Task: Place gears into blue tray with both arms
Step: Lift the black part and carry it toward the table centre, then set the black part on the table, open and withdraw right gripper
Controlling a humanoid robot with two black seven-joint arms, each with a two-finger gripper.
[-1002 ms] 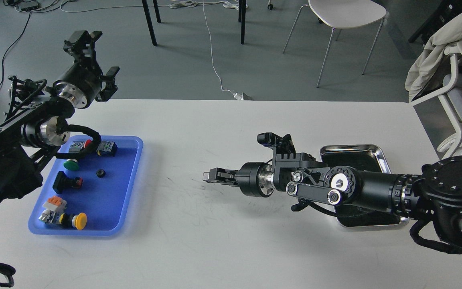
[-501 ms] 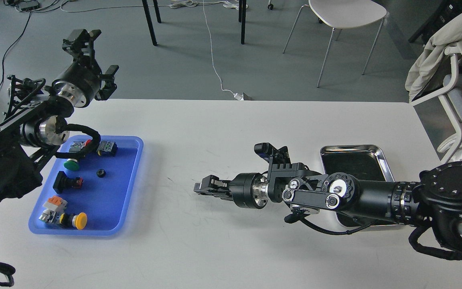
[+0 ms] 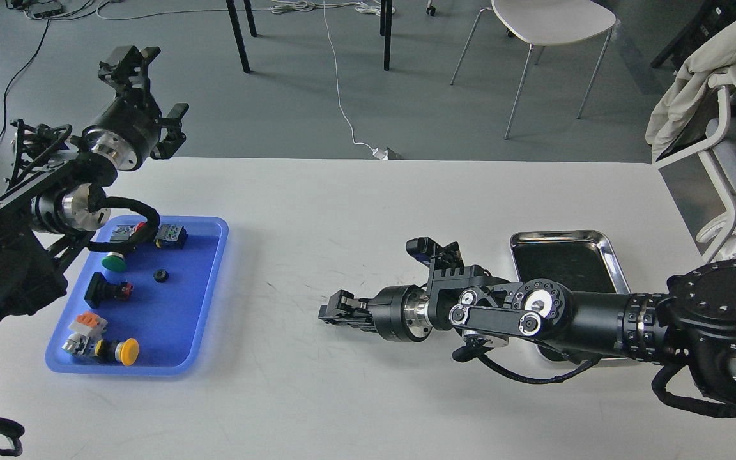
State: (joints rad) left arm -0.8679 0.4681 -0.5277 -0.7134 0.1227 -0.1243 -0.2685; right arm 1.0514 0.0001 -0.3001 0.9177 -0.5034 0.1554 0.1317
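One small black gear (image 3: 161, 275), a toothed ring with a hole through its middle, lies flat on the bare floor of the blue tray (image 3: 208, 300), a little above the tray's centre and apart from everything else in it. The tray is glossy plastic, rectangular with rounded corners and a low rim, sitting at the left end of the matte white table (image 3: 355, 211). Around the gear are chunky push-button switches: a green-capped one (image 3: 113, 261), a black block with a red end (image 3: 107, 290), a yellow-capped one (image 3: 126, 351) and a white and orange one (image 3: 84, 326).

The left gripper (image 3: 126, 61) is held high past the table's far edge, over the grey floor; its dark fingers are spread wide apart. The right gripper (image 3: 333, 311) lies low over the middle of the table, pointing towards the blue tray, well apart from it; its fingers are too dark to separate. Behind that arm a polished silver metal tray (image 3: 604, 246) with a dark bottom rests.
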